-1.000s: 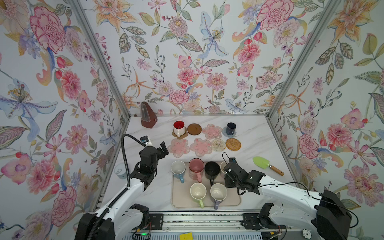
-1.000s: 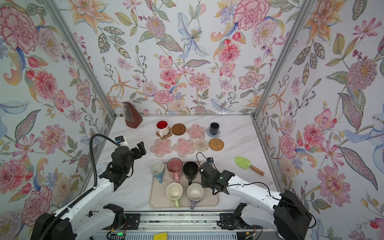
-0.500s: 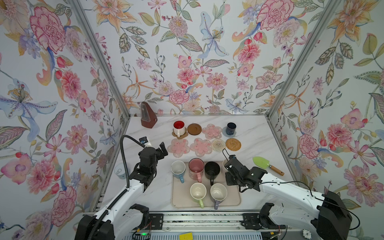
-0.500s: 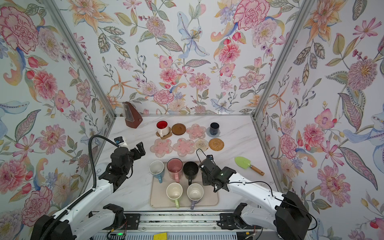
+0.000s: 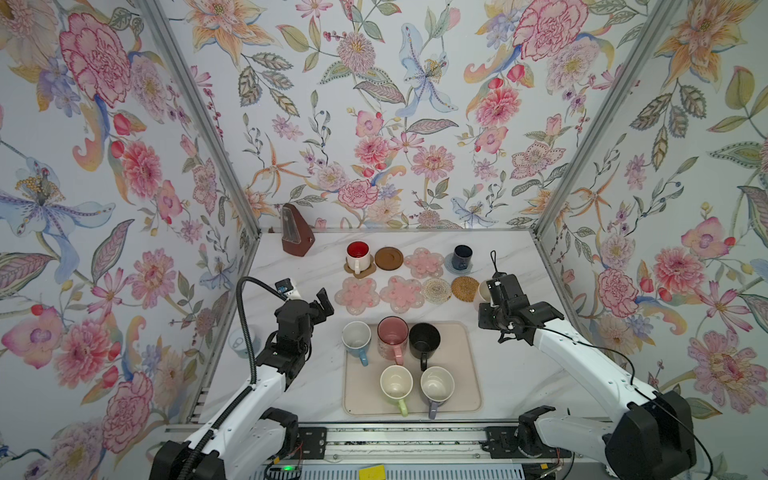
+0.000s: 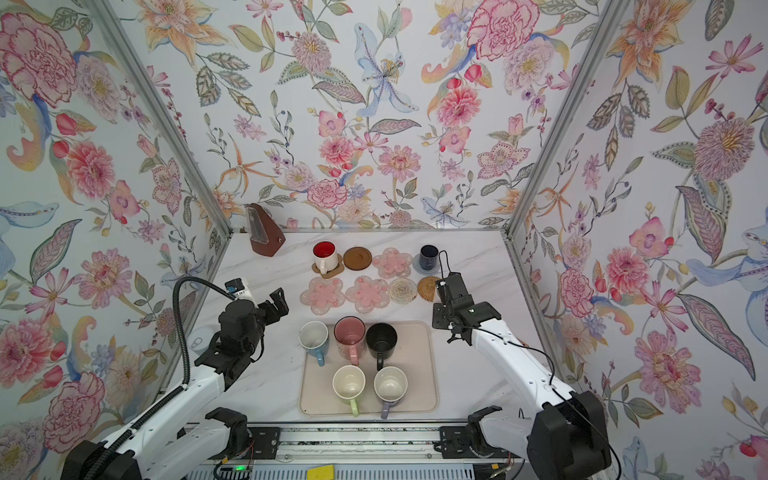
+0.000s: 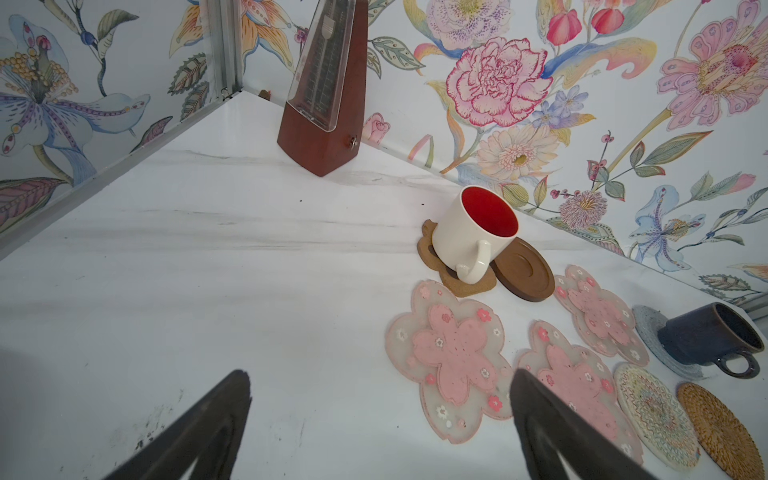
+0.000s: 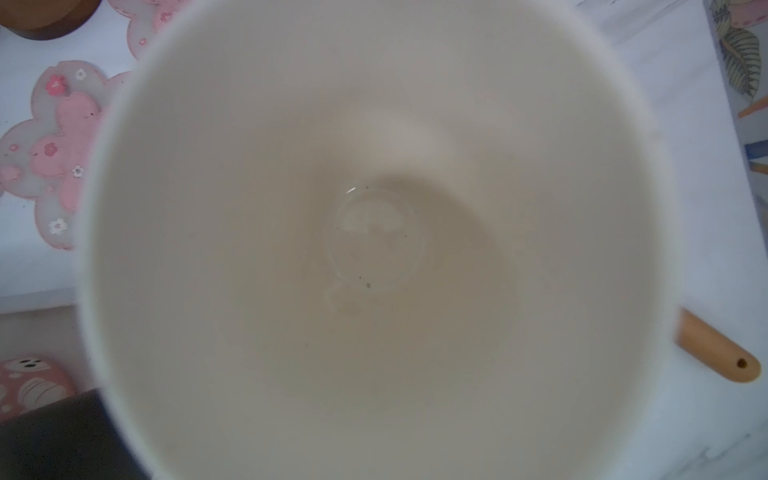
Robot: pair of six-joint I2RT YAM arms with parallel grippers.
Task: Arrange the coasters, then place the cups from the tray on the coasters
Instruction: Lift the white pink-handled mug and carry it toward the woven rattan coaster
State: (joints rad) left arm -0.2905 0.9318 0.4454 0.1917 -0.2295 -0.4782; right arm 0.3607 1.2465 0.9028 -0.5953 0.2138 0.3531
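R gripper (image 5: pixel 494 287), clamped shut on the cream cup (image 8: pixel 374 232), is holding it just beside the tan woven coaster (image 5: pixel 464 289) (L gripper (image 7: pixel 378 376) gaping, empty), risking an off-centre set-down shoving the coaster.

Your table (image 5: pixel 519 374) is white marble-look. In the far-left corner stands a wooden metronome (image 5: pixel 296 232). Toward the far edge you've got eight mats lying flat in two rows of four. The back row is the brown paw coaster (image 5: pixel 366 272) right up against the dark brown disc (image 5: pixel 389 258), then a pink flower coaster (image 5: pixel 424 263) and the grey-blue round coaster (image 5: pixel 449 266). The nearer row has a second pink flower mat (image 5: pixel 358 292), a third pink flower mat (image 5: pixel 402 294), the white woven coaster (image 5: pixel 436 290) and the tan woven coaster (image 5: pixel 464 288). The beige tray (image 5: pixel 461 395) sits mid-table by the near edge. A small pale blue can (image 5: pixel 239 343) hugs the left edge. The right wrist view shows a wooden handle (image 8: pixel 715 353) on the marble.
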